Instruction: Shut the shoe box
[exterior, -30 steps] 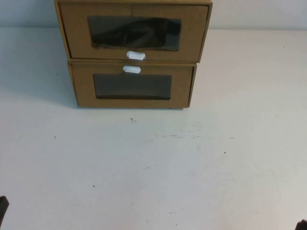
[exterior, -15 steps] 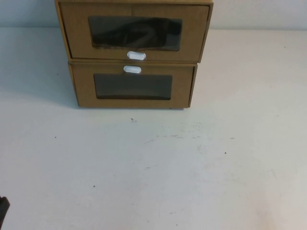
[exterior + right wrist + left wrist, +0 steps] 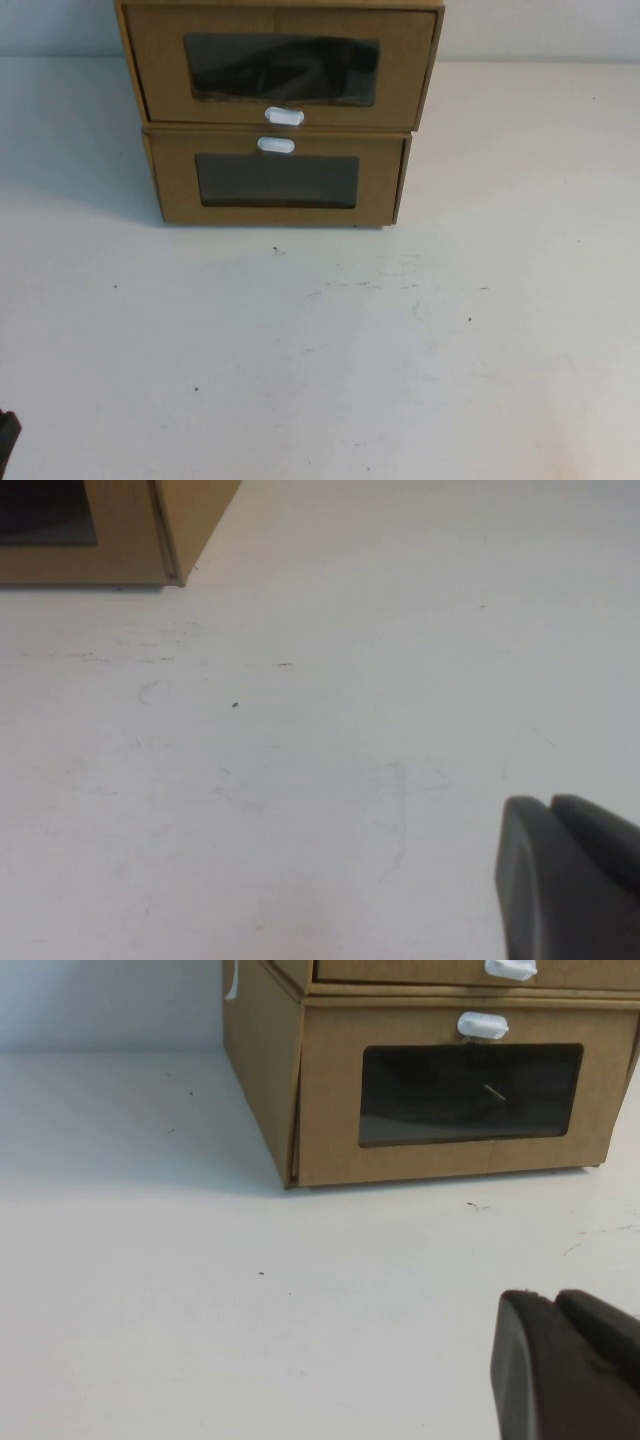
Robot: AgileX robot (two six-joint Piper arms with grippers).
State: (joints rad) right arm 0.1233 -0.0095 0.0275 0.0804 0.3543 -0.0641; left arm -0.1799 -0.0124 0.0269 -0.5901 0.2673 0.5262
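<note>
The shoe box is the upper of two stacked brown boxes at the table's far middle. Its window shows dark contents, and its white tab sits below the window. Its front stands a little forward of the lower box. Only its bottom edge shows in the left wrist view. My left gripper is shut and empty, low over the table, well short of the boxes; a dark bit of it shows at the near left corner. My right gripper is shut and empty over bare table, out of the high view.
The matching lower box has its white tab above its window, and it also shows in the left wrist view. Its corner shows in the right wrist view. White table spreads between the boxes and both grippers.
The dark tip of the right arm has left the near right corner of the high view. The left arm's tip has dropped slightly lower. The boxes have not moved.
</note>
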